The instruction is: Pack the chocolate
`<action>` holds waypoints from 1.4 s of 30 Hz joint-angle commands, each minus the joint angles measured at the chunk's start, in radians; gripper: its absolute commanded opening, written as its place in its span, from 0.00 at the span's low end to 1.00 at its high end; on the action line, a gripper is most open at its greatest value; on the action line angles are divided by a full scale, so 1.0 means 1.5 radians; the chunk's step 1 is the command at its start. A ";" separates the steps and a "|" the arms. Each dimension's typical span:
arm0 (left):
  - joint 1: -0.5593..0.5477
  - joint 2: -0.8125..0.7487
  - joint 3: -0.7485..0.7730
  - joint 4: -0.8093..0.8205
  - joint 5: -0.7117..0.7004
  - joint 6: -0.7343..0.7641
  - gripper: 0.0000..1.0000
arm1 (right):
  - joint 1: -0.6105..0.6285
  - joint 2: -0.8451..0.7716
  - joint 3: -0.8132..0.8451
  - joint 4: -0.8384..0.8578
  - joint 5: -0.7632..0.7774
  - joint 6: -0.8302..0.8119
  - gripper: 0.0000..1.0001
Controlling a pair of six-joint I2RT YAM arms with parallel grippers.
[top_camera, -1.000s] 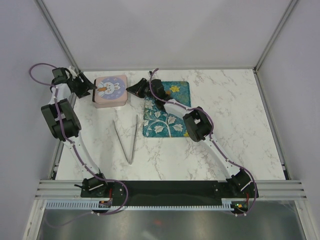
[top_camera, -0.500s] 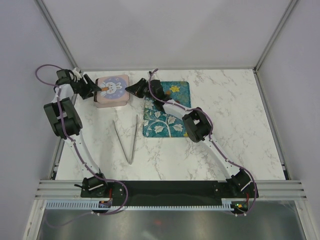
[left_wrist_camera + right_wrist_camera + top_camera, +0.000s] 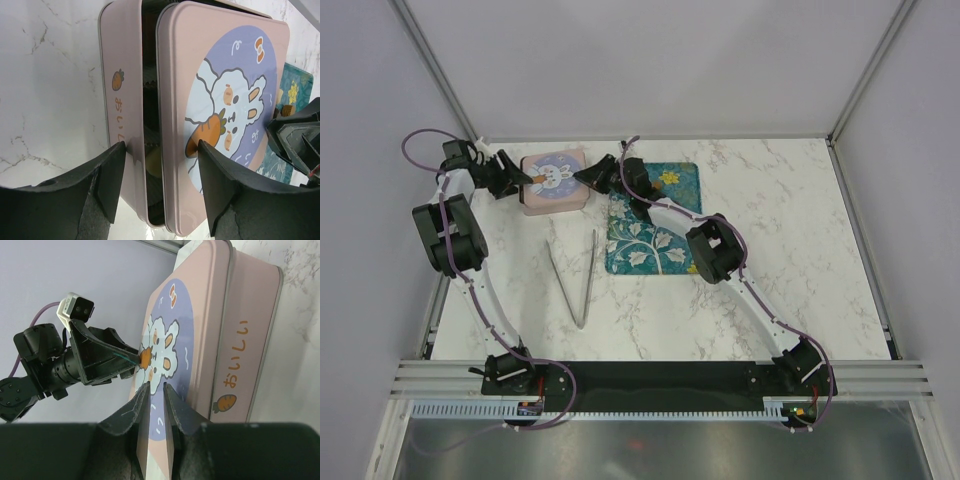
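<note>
Now L tool (image 3: 161, 148) open astride tin (image 3: 121, 60) edge, R tool (image 3: 155, 390) nearly shut against lid (image 3: 220, 65) top.

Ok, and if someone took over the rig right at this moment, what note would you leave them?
Left tool: open, fingers straddling the tin wall and the lid edge.
Right tool: nearly shut, tips against the lid's top near the opposite side.
Chocolate: a cream piece shows inside the tin through the gap. The lid sits offset and is not seated.
Tongs lie on the table.
Left to do: seat the lid squarely, let go, then check the partly hidden mat for stray pieces.
</note>
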 commanded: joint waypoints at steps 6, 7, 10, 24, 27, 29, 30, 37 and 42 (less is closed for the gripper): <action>-0.009 -0.025 -0.009 0.008 0.012 0.010 0.59 | 0.000 0.011 0.003 0.013 -0.007 -0.018 0.25; -0.008 -0.020 -0.006 0.008 0.006 0.010 0.58 | 0.001 0.009 0.002 0.014 -0.009 -0.018 0.24; -0.009 -0.010 0.011 0.008 -0.007 0.002 0.54 | 0.000 0.000 0.001 0.013 -0.017 -0.033 0.25; -0.009 -0.007 0.044 0.022 -0.029 -0.003 0.55 | -0.007 -0.113 -0.074 -0.011 -0.007 -0.146 0.36; -0.009 -0.002 0.057 0.022 -0.033 -0.004 0.55 | -0.007 -0.138 -0.101 -0.020 0.004 -0.171 0.38; -0.009 -0.001 0.060 0.023 -0.035 -0.005 0.55 | -0.008 -0.155 -0.115 -0.026 0.009 -0.191 0.39; -0.009 -0.001 0.063 0.023 -0.036 -0.005 0.54 | -0.008 -0.159 -0.118 -0.039 0.018 -0.196 0.39; -0.008 0.003 0.063 0.021 -0.054 -0.007 0.54 | -0.012 -0.160 -0.116 -0.090 0.038 -0.225 0.45; -0.008 0.004 0.057 0.021 -0.055 -0.006 0.54 | -0.012 -0.145 -0.093 -0.117 0.042 -0.232 0.48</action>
